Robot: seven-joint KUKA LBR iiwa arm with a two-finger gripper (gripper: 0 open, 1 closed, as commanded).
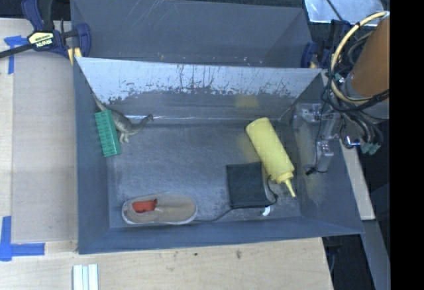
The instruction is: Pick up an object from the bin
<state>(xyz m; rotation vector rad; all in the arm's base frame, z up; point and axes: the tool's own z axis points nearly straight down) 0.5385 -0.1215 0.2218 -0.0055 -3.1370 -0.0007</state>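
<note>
Five loose things lie in the grey bin [199,83]: a green comb [106,134] and toy dinosaur [128,124] far left, a grey shoe [160,209] with a red insert near left, and a yellow squeeze bottle [270,148] lying aslant at the right, its nozzle end beside a black square pad [246,184]. The claw [318,159] hangs over the right sloping wall, near the bottle's nozzle; whether it is spread or pressed together I cannot tell. Descending here, it could strike the slope, or the round bottle might roll aside.

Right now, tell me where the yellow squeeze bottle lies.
In the camera view, the yellow squeeze bottle lies right of centre in the bin, its nozzle beside the black pad.
</note>
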